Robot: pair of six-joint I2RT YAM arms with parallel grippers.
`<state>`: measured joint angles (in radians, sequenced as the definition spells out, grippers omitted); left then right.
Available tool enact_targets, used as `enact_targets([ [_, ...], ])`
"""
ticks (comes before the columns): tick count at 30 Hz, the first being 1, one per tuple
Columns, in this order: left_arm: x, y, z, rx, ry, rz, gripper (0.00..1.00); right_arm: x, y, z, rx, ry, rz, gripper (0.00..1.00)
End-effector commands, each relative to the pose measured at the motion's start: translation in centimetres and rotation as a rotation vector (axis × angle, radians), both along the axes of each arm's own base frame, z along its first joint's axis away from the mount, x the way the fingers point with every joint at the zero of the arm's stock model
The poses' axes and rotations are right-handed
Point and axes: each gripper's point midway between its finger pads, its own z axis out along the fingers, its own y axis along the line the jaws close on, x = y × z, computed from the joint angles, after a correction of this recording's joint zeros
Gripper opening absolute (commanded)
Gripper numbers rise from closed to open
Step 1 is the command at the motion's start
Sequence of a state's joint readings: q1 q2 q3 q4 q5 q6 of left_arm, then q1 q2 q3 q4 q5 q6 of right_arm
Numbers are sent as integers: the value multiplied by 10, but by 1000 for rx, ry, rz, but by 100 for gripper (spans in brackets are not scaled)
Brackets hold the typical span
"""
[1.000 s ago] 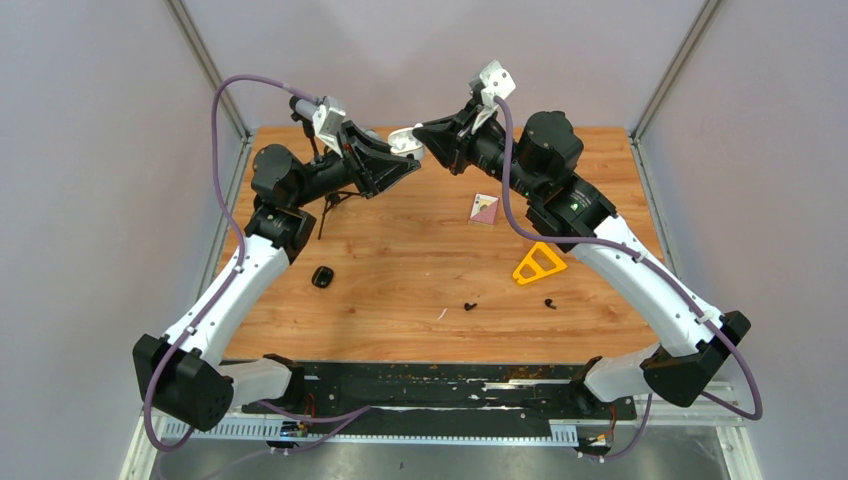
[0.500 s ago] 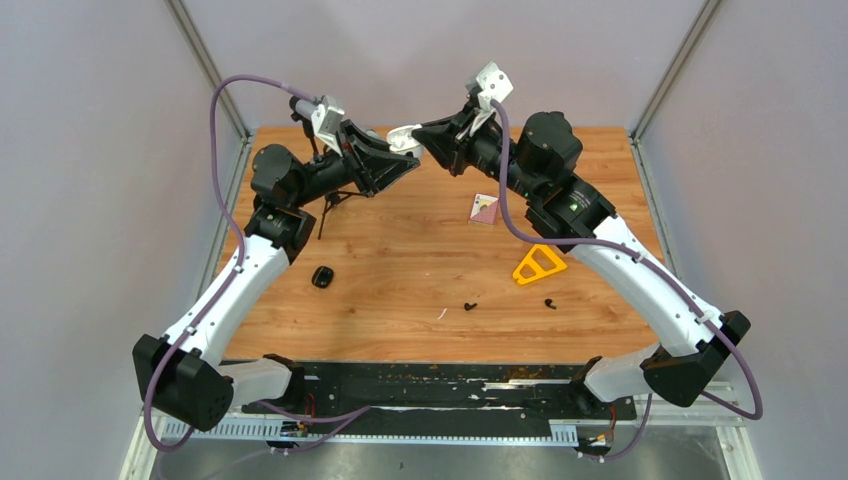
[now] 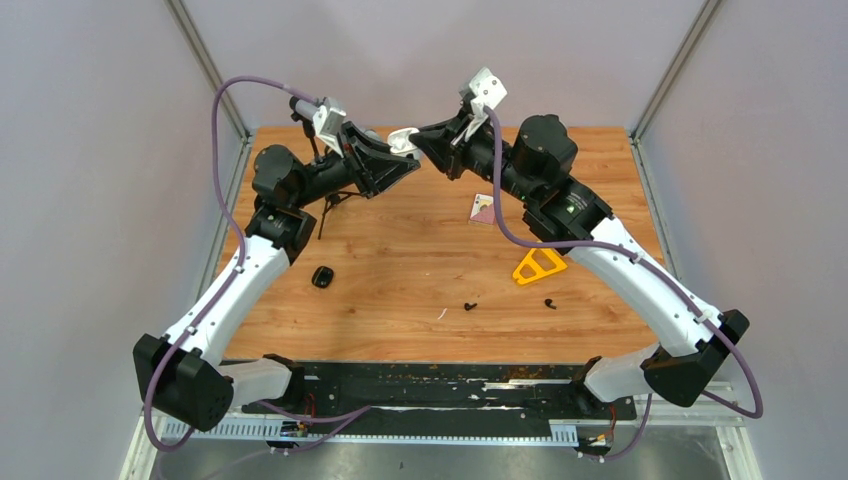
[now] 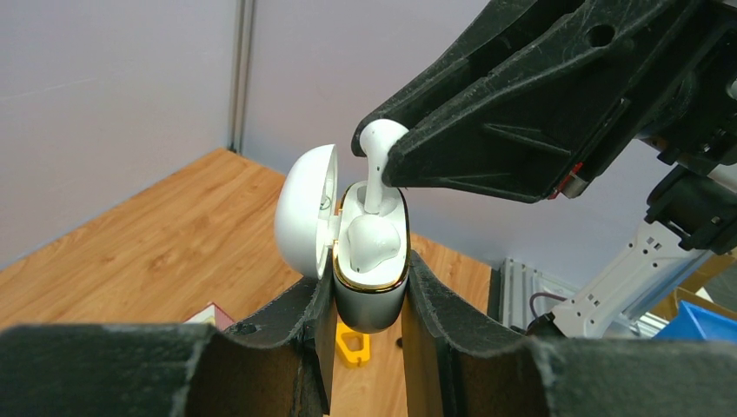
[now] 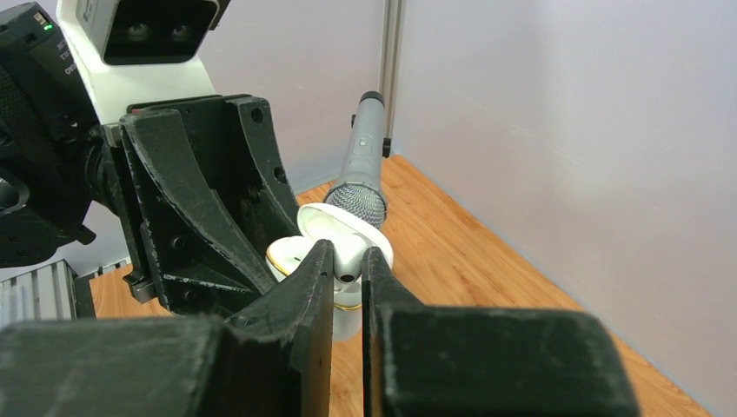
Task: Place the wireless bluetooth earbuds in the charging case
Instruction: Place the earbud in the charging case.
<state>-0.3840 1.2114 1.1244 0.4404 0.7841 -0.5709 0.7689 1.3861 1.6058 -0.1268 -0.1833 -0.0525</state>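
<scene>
Above the far middle of the wooden table, you are holding both arms raised with their tips meeting. Your left gripper is clenching the glossy white charging case with the gold rim by its two flat sides, keeping it upright, with its rounded white hinged lid swung open to the left in the left wrist view. Your right gripper is pinching a white short-stemmed earbud between nearly closed fingers, and the bud's head is showing just past the fingertips. The stem is pointing down and reaching into the far socket of the case, while the head is sitting above the rim. A second white earbud is lying seated in the near socket.

Down on the near part of the table, well apart from the case, a tiny black earbud is lying, with a second black earbud to its right. A yellow triangular plastic frame is resting just beyond them.
</scene>
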Motion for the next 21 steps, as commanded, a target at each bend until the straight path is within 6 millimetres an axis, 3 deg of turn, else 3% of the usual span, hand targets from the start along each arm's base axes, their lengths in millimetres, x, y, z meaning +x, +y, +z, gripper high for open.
enact_targets([
  [1,-13,7,23,-29,-99,6,0,-6,-1,1,-15,-8,-4,0],
  [8,-13,8,22,-29,-100,8,0,-5,-3,2,-20,-14,-23,0],
  [16,-13,8,20,-27,-98,10,0,2,-9,18,-5,-48,-73,0],
  [21,-13,9,21,-29,-101,14,0,2,-9,13,-15,-37,-74,0],
])
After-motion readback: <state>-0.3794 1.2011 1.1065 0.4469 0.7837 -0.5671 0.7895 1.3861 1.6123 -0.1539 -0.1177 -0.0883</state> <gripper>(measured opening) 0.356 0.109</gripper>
